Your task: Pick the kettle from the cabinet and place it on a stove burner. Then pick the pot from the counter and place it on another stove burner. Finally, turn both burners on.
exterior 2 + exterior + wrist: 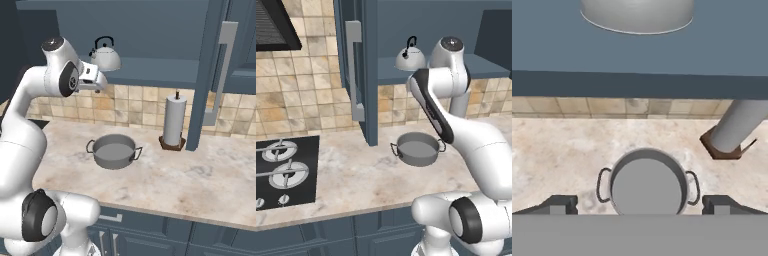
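Note:
The silver domed kettle (410,57) (105,57) (637,15) stands on the inner shelf (637,55) of the open slate-blue cabinet (368,75). My gripper (98,81) (640,206) hangs just in front of and slightly below the shelf edge, under the kettle, open with nothing between its fingertips (559,205). The wide grey pot (417,149) (114,151) (647,187) rests on the marbled counter (356,175) directly beneath the hand. Two silver burners (278,150) (288,174) sit in the black cooktop at the far left, with small knobs (283,199) in front.
The open cabinet door (355,70) (220,75) with its grey bar handle juts out over the counter between the stove and the pot. A paper towel roll (174,120) (737,125) stands by the back wall. A range hood (273,25) hangs above the cooktop.

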You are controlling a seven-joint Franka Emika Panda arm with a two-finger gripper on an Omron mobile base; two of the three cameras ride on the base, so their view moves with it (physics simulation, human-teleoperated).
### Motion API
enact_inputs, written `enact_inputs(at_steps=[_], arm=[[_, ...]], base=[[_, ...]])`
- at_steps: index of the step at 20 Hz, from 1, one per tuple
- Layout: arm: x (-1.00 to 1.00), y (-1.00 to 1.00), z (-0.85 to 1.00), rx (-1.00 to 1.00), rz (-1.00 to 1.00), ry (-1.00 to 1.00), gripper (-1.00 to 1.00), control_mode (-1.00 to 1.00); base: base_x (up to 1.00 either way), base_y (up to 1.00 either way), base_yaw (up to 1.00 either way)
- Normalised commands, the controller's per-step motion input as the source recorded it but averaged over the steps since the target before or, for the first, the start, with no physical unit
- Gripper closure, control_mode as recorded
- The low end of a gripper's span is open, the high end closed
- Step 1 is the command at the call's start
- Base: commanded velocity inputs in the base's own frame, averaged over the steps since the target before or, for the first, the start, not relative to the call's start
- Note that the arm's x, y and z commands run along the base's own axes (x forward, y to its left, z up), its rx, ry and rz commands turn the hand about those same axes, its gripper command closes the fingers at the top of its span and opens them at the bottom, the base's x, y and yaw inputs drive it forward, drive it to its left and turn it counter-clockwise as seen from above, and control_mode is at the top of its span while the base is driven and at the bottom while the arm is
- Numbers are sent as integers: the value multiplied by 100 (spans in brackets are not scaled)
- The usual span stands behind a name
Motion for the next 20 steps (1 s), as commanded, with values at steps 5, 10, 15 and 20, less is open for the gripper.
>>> enact_inputs(at_steps=[5, 10, 15, 20], arm=[[11, 0, 34, -3, -2, -17, -100, -100], [2, 0, 35, -4, -2, -21, -100, -100], [9, 0, 32, -1, -1, -19, -100, -100], [13, 0, 33, 0, 0, -17, -100, -100]], base=[[0, 0, 0], [0, 0, 0], [0, 0, 0], [0, 0, 0]])
